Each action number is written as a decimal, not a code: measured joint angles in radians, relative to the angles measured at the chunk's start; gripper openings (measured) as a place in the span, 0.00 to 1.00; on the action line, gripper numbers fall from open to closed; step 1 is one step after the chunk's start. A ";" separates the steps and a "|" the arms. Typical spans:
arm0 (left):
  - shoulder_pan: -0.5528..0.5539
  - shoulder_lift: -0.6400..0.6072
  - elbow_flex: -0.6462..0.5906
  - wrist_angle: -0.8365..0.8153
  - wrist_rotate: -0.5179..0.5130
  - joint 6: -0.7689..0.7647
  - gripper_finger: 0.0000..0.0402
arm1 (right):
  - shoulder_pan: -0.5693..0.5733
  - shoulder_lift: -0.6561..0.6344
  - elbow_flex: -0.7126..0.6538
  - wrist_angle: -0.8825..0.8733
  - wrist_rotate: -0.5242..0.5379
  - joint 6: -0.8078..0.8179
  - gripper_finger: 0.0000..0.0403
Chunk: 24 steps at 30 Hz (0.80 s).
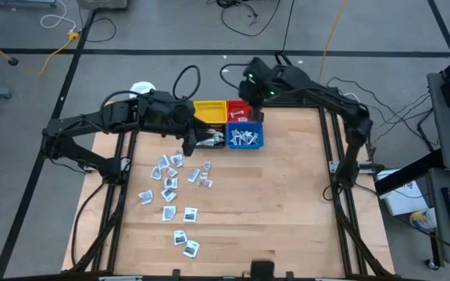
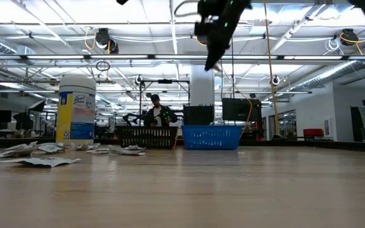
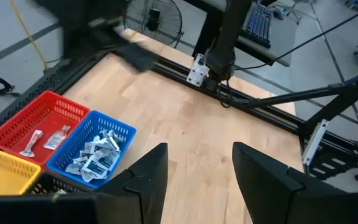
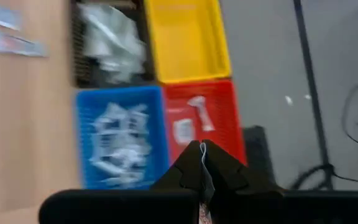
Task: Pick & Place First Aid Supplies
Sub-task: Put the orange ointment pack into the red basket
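Observation:
Several small white packets [image 1: 174, 183] lie scattered on the wooden table, left of centre. More packets fill the blue bin [image 1: 244, 138] and the black bin [image 1: 209, 139], and two lie in the red bin [image 4: 191, 121]. The yellow bin [image 1: 209, 112] holds none. My left gripper [image 3: 197, 168] is open and empty, over the black bin's near left side [image 1: 190, 136]. My right gripper [image 4: 202, 149] is shut on a thin white packet, high above the red bin [image 1: 238, 108]. It also shows in the low view [image 2: 211, 60]. My right gripper pinches a thin white packet [image 4: 202, 173] between its two shut fingers; the packet shows only edge-on as a white sliver between them. The fingers point down from above. The packet is lifted clear, over the red bin.
The four bins stand in a square block at the table's far middle. A white-lidded round jar [image 2: 76, 109] stands at the far left, beyond the table's corner [image 1: 141, 88]. The table's right half [image 1: 287, 195] is bare wood. A dark frame runs along the table's sides.

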 joint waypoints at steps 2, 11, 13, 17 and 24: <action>-0.001 0.000 0.000 -0.001 0.007 -0.001 0.46 | -0.031 0.046 0.000 0.048 0.002 -0.031 0.00; -0.003 0.004 0.000 -0.002 0.006 -0.004 0.46 | -0.121 0.288 0.000 0.110 -0.032 -0.133 0.00; -0.003 0.004 0.000 0.000 0.006 -0.009 0.46 | -0.123 0.335 0.000 0.113 -0.056 -0.138 0.00; -0.002 0.004 0.000 -0.001 0.006 -0.028 0.46 | -0.124 0.408 -0.001 0.142 -0.054 -0.156 0.00; -0.004 0.004 0.000 -0.003 0.016 -0.041 0.46 | -0.117 0.426 -0.001 0.149 -0.056 -0.156 0.04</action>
